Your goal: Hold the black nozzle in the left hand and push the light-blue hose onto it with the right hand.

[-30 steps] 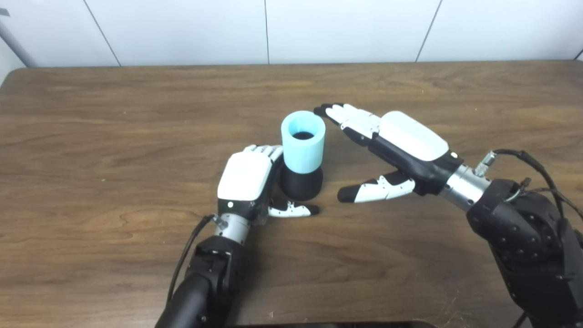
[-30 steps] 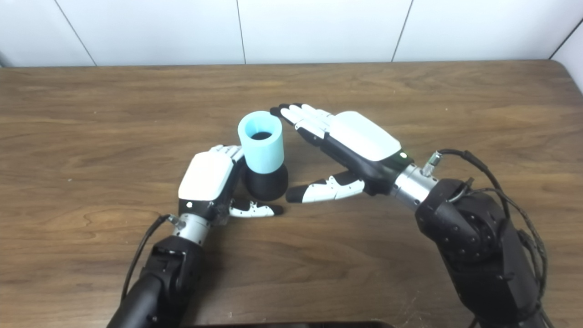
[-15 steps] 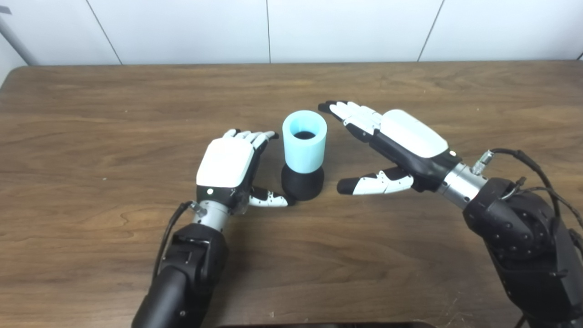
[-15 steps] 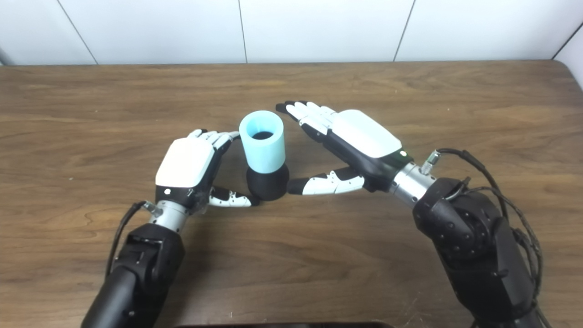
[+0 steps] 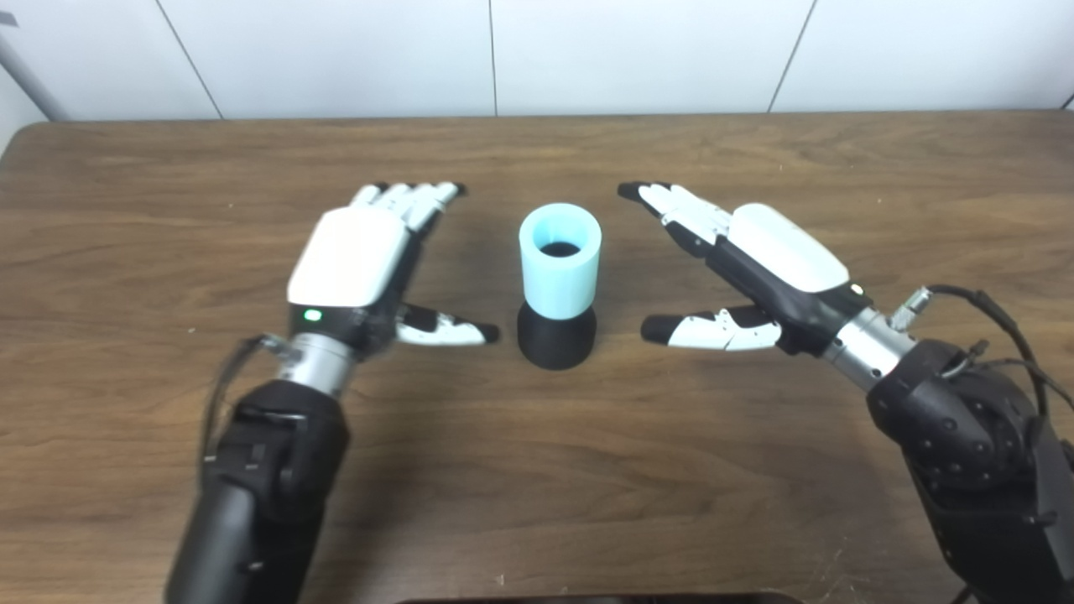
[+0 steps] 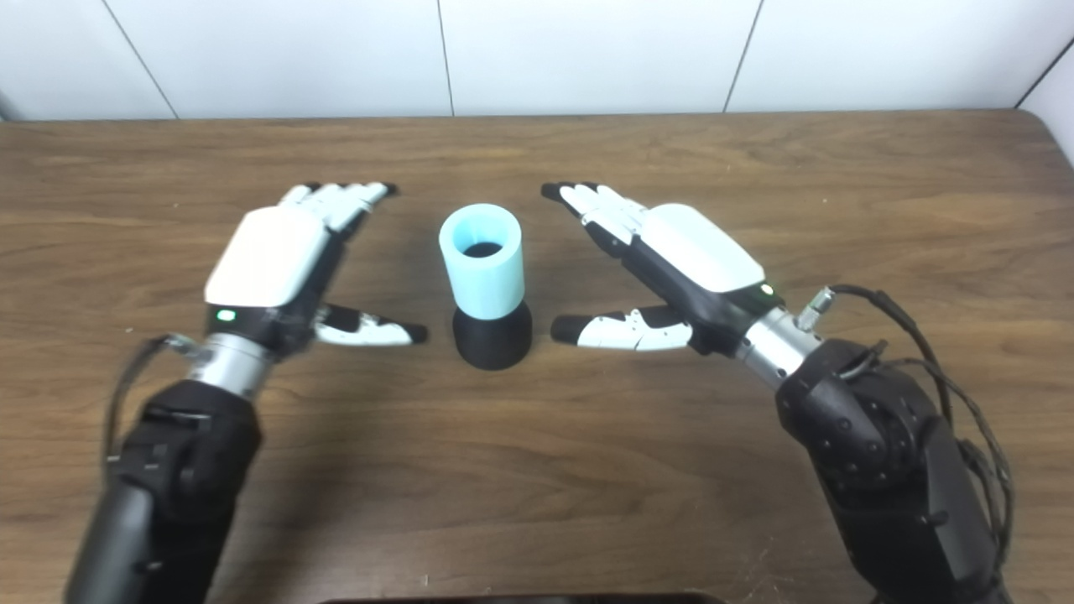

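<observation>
The light-blue hose [image 5: 560, 271] stood upright on the black nozzle [image 5: 555, 339], its open top showing a dark inside, near the middle of the desk [image 5: 755, 470]. My left hand [image 5: 361, 260] was beside the pair on one side and my right hand [image 5: 755, 268] on the other, both released, fingers [image 5: 411, 197] spread, touching neither part. Each thumb pointed in toward the nozzle with a gap between. Bare wood lay all round, the desk's edges well apart from the pair.
</observation>
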